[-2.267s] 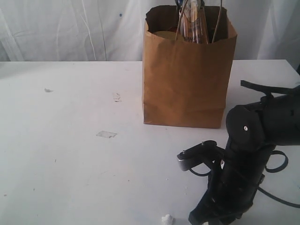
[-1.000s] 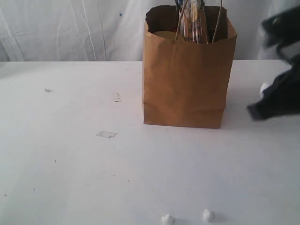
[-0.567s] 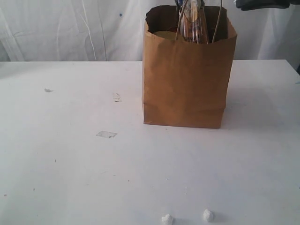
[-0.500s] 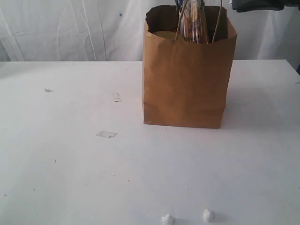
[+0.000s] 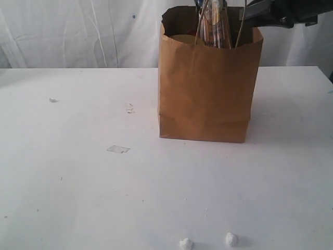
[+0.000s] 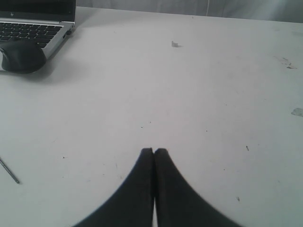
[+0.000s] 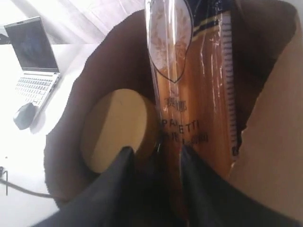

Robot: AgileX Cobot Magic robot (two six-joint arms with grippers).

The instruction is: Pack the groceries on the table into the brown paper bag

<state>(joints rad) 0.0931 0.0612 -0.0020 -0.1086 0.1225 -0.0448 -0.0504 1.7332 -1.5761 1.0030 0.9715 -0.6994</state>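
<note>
The brown paper bag (image 5: 208, 88) stands upright on the white bench (image 5: 78, 182), a little right of the middle in the exterior view, with its mouth open. A long spaghetti packet (image 5: 214, 26) stands on end inside it and pokes out above the rim between the thin cord handles. Just beside the packet, lower in the bag, sits the gold-lidded jar (image 7: 118, 130); only its lid shows.

The right end effector (image 7: 156, 158) hangs over the bag's mouth. Its two dark fingers are parted, with a clear gap between them, and nothing can be seen clamped there. The left end effector (image 6: 154, 152) is well apart from the bag, over bare bench, with its fingers pressed together and nothing between them.

Two small white lumps (image 5: 185, 243) (image 5: 231, 239) lie near the bench's front edge, and a flat paper scrap (image 5: 118, 149) lies to the left of the bag. A laptop (image 6: 33, 21) and a mouse (image 6: 21, 56) rest at the bench's far side.
</note>
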